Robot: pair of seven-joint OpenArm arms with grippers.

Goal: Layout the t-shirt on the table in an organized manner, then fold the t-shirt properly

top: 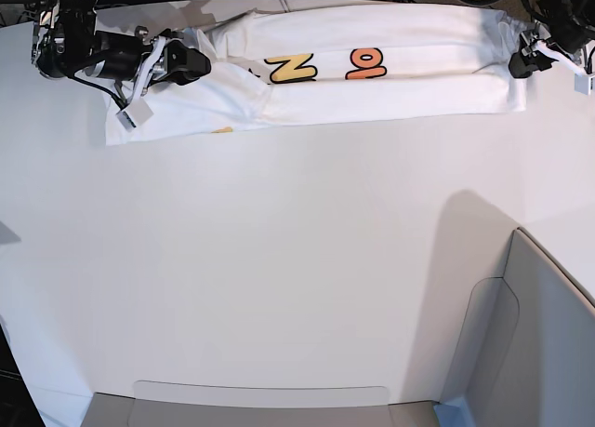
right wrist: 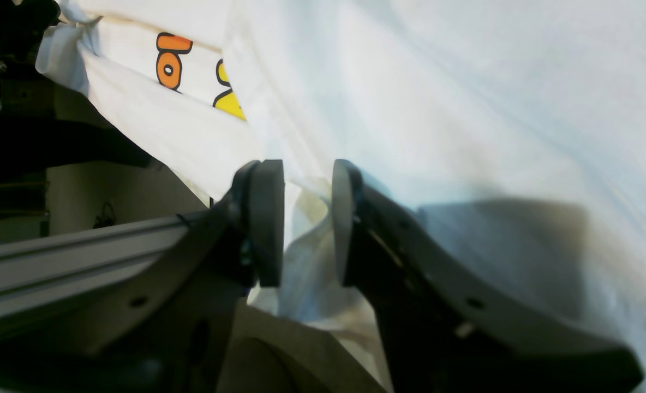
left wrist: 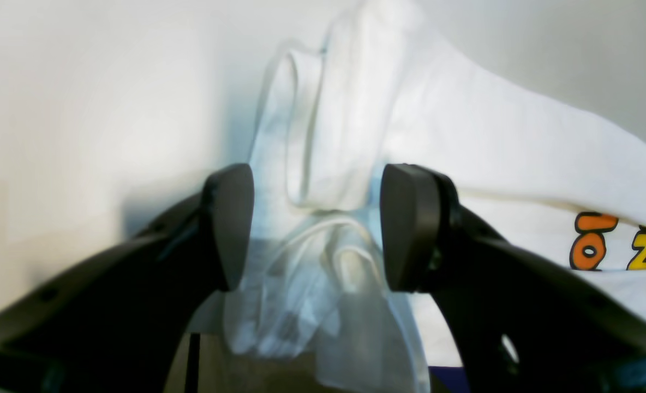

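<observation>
Flanking the t-shirt (top: 372,83): grey panel (top: 548,353), well apart.

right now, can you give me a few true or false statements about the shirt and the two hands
1. The white printed cotton t-shirt lies along the far edge of the big white table. True.
2. The left hand has its pads spread either side of bunched fabric. True.
3. The shirt is folded into a small square. False: it is a long strip.
4. The right hand hangs clear of the cloth. False: fabric sits between its pads.
</observation>
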